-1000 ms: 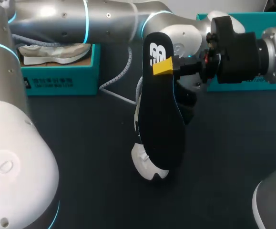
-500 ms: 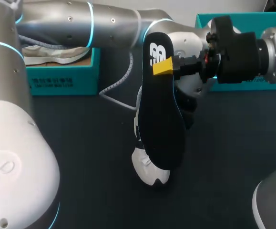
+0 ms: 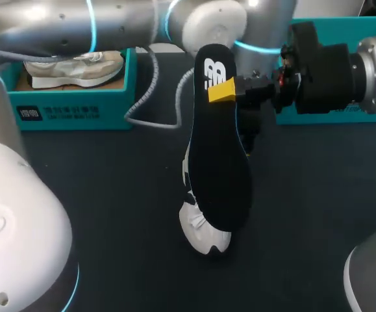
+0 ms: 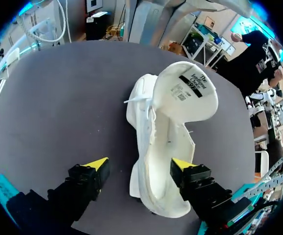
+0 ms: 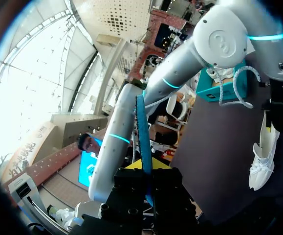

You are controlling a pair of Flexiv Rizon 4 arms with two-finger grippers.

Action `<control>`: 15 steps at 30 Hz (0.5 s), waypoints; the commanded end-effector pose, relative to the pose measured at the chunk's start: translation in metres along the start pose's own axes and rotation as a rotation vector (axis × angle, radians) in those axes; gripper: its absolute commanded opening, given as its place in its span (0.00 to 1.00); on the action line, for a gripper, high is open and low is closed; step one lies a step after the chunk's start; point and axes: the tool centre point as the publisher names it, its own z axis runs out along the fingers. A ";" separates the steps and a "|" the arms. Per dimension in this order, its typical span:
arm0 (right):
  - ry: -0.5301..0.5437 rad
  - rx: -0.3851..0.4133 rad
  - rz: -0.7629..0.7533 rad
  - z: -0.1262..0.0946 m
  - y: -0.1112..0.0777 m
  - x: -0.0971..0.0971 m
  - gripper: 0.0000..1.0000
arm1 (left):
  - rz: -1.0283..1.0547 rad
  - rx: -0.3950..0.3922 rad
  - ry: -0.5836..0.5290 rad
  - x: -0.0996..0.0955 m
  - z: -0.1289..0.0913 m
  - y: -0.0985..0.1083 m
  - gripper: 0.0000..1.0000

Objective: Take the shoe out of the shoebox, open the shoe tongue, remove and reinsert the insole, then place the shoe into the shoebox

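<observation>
here, right tool (image 3: 223,90) pinches insole (image 3: 220,162); left tool (image 4: 139,164) spread, seemingly above shoe (image 4: 168,127) on table (image 4: 58,98).

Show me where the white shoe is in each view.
Head view: white shoe on the dark table, mostly behind the black insole.
Left wrist view: between the left gripper's open jaws.
Right wrist view: far ahead, below the left arm.
Shared landmark: the dark table.

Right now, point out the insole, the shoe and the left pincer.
insole (image 3: 220,162), head view, black underside.
shoe (image 4: 162,156), left wrist view, open interior.
left pincer (image 4: 140,164), left wrist view, midway between tips.
</observation>
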 end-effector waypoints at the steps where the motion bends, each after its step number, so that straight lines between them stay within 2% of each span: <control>1: -0.001 0.001 0.002 0.004 0.002 -0.001 0.00 | 0.037 0.007 -0.266 0.033 -0.022 0.000 1.00; 8: -0.001 0.001 0.002 0.004 0.002 -0.001 0.00 | 0.072 -0.004 -0.477 0.043 -0.057 0.003 1.00; 10: -0.009 -0.034 0.040 -0.003 -0.003 -0.003 0.00 | 0.092 -0.011 -0.533 0.049 -0.069 0.004 1.00; 15: -0.018 -0.138 0.161 -0.020 0.000 -0.013 0.00 | 0.116 -0.038 -0.676 0.071 -0.095 0.008 1.00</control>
